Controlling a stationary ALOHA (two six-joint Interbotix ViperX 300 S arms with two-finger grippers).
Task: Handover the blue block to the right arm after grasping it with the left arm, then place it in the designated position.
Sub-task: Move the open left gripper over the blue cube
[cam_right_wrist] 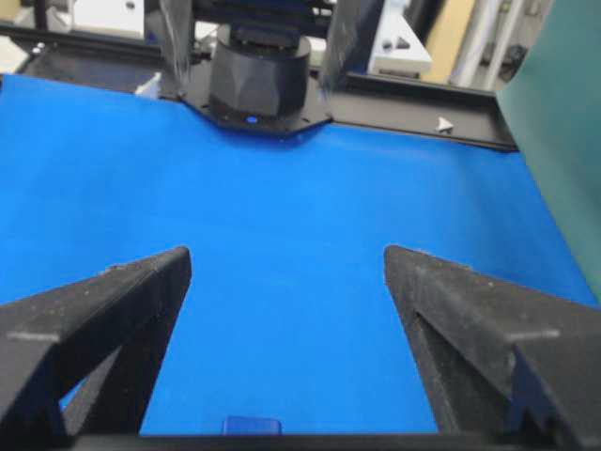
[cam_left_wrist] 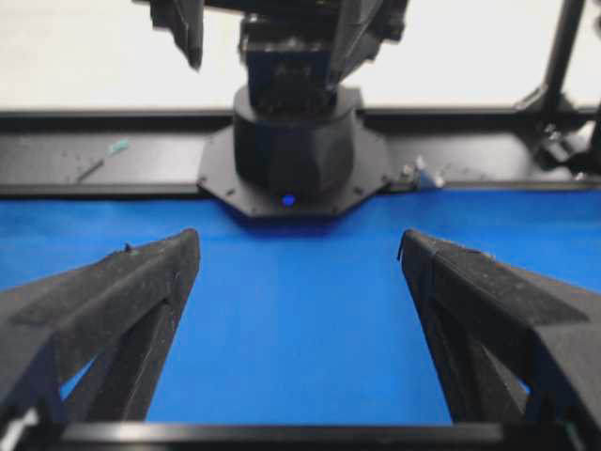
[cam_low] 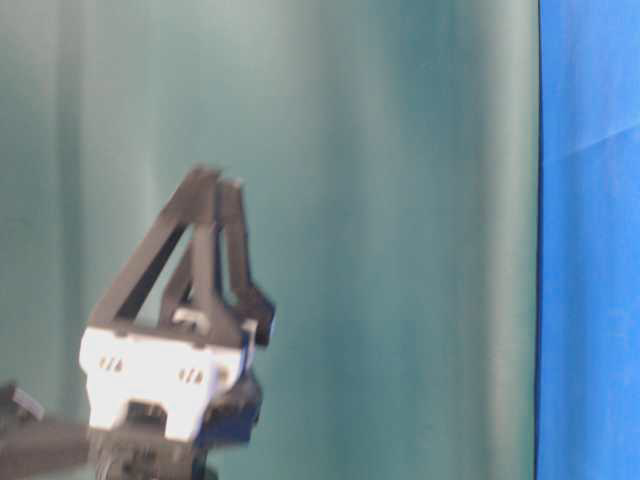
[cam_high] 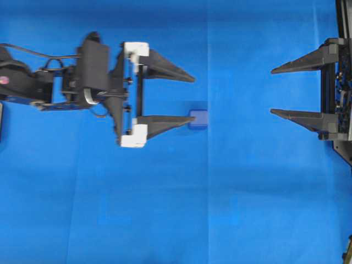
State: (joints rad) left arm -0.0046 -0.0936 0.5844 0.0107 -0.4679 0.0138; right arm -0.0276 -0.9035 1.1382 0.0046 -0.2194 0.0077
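On the blue cloth (cam_high: 165,220) near the middle of the tabletop, the blue block (cam_high: 199,119) sits just past one fingertip of the left end effector (cam_high: 192,98), whose jaws are spread and hold nothing. The right end effector (cam_high: 272,91) waits well apart, also spread wide and holding nothing.
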